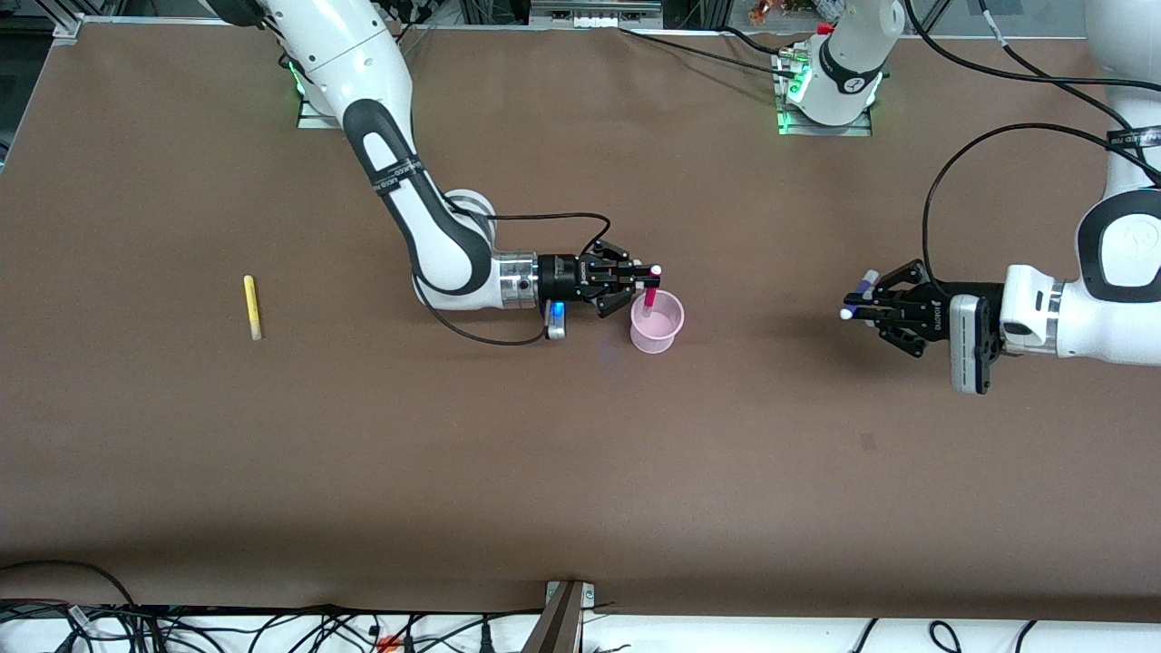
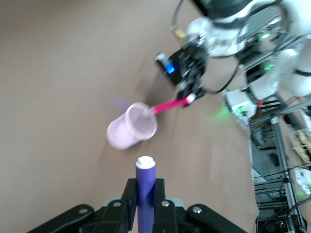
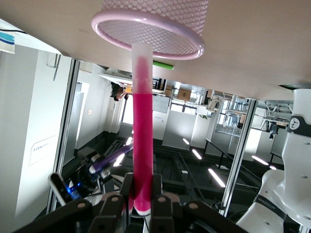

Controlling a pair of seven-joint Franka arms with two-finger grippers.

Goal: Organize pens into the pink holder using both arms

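I see the pink holder (image 1: 657, 322) mid-bench, the magenta pen (image 1: 650, 292) tipped into its mouth, clenched by my right hand (image 1: 640, 277). My left hand (image 1: 857, 302) grips the purple pen (image 1: 867, 282) above the bench. The yellow pen (image 1: 252, 307) lies toward the right arm's edge.

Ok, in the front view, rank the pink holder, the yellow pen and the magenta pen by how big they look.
1. Pink holder, largest.
2. Yellow pen, lying flat at full length.
3. Magenta pen, smallest as seen, though it's held tilted into the holder by the right gripper, so foreshortened.
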